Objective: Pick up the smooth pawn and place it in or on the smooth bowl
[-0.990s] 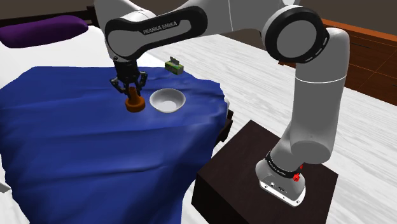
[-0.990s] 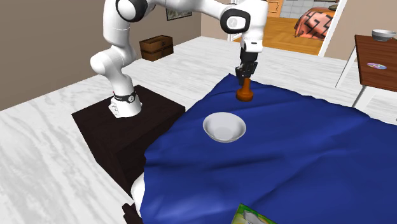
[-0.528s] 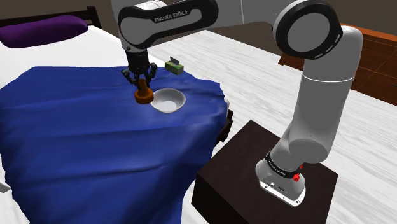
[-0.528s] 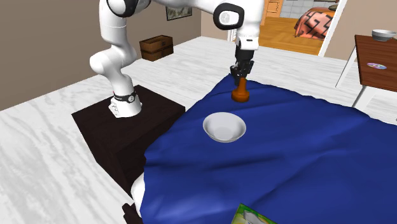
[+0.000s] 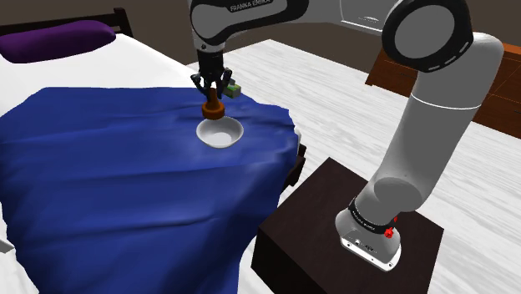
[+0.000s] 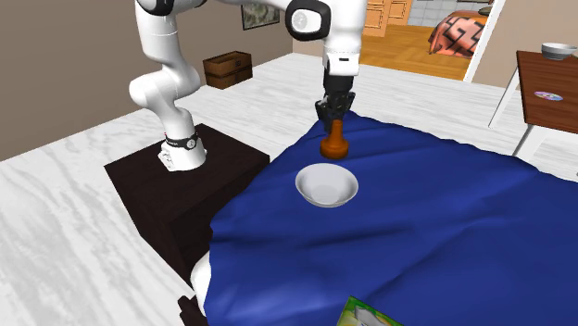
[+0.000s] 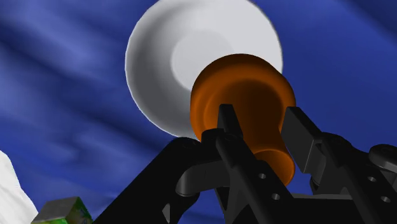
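Blue blanket (image 5: pixel 125 184) covers most of the bed, rumpled, and drapes over the edge toward the stand. White sheet (image 5: pixel 150 54) shows beyond it at 12 o'clock in the shoulder view.

White Franka arm (image 5: pixel 434 125) rises from the dark box stand (image 5: pixel 334 217) at approx 4 o'clock in the shoulder view. It arches over and reaches toward 10 o'clock, w/ the wrist pointing down over the blanket.

Purple pillow (image 5: pixel 54 38) lies at the far 10 o'clock corner, well apart from the rest.

White bowl (image 5: pixel 220 134) sits upright on the blanket near its stand-side edge, nothing inside.

Black gripper (image 5: pixel 213 86) hangs just past the bowl. Its fingers (image 7: pixel 226 118) pinch the pawn's upper part, one on each side, per the wrist view.

Orange-brown pawn (image 5: pixel 214 107) is upright in that grip, at the bowl's 12 o'clock in both the shoulder and 2nd ext. view. In the shoulder view its base is right by the far rim. In the wrist view its base overlaps the bowl's edge. Can't tell whether the base clears the cloth.

Small green box (image 5: pixel 229 87) lies on the blanket at the pawn's 1 o'clock in the shoulder view, near but apart.
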